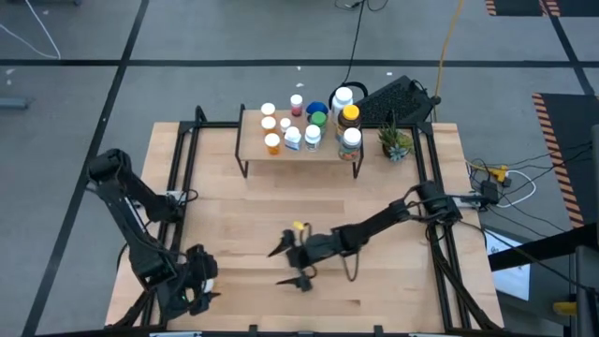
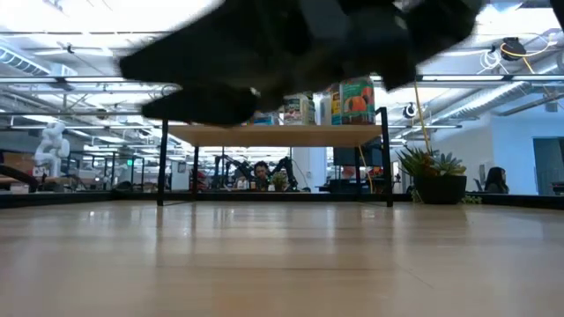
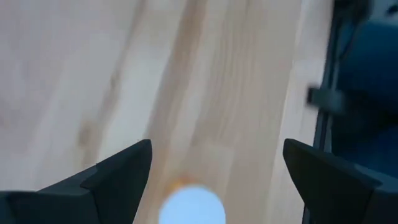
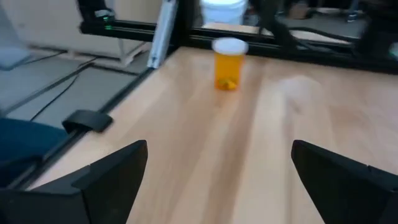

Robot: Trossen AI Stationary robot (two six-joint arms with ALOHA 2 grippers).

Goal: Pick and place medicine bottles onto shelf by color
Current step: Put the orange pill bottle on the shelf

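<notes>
The shelf stands at the table's far middle and carries several medicine bottles; they also show in the low view. One orange bottle with a white cap stands upright on the table near its near left corner. My left gripper hangs open over it, and the cap shows between the fingers in the left wrist view. In the high view the gripper partly hides this bottle. My right gripper is open above the table's near middle, pointing toward the orange bottle, with nothing between its fingers.
A small potted plant stands right of the shelf. Black frame rails run along the table's sides. A small yellow spot shows beside my right gripper; I cannot tell what it is. In the low view my right arm hangs above bare wood.
</notes>
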